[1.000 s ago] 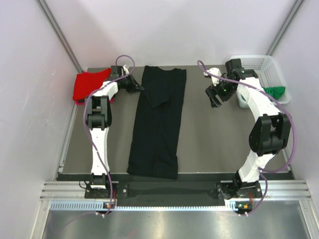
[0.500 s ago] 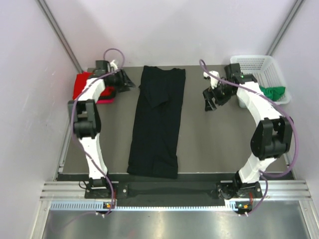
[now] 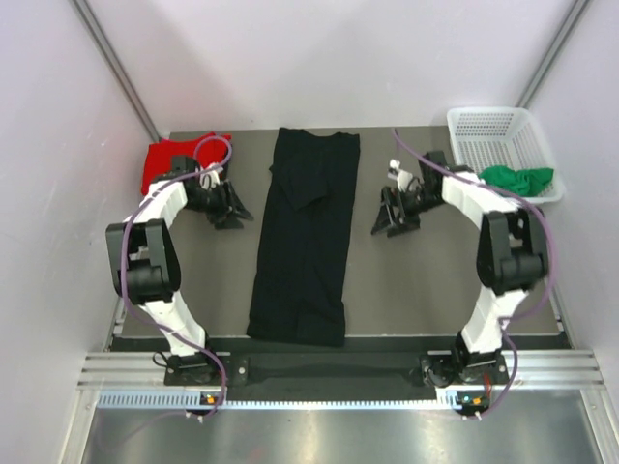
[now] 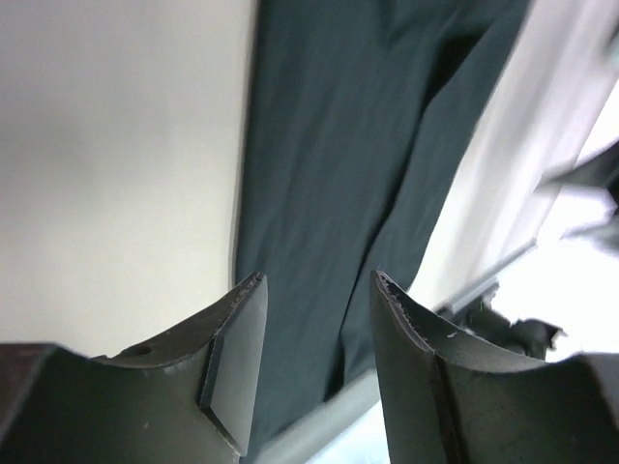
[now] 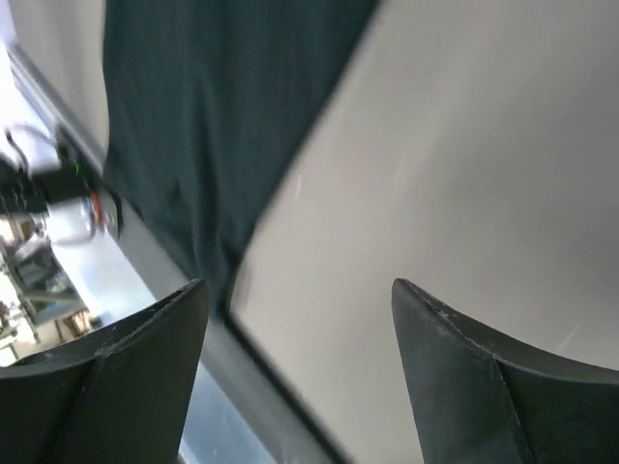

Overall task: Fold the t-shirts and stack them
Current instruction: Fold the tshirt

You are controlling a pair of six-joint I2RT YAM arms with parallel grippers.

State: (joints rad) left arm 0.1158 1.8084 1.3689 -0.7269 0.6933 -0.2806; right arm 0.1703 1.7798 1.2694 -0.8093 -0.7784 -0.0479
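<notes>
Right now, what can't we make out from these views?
- Red t-shirt, top view: its right part is hidden by the left arm and cable, so the fold state is unclear.
- Green t-shirt, top view: bunched in the basket, shape unreadable.
- Black t-shirt, wrist views: cut off by frame edges, blurred in the right one.
- Left tool and right tool, top view: height over the table not readable.

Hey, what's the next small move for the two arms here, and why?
Probably bring the left gripper and right gripper inward to the long edges of the black shirt. It lies flat as a long strip, not yet folded short; both flank its far half, open, empty, clear of the cloth.
</notes>
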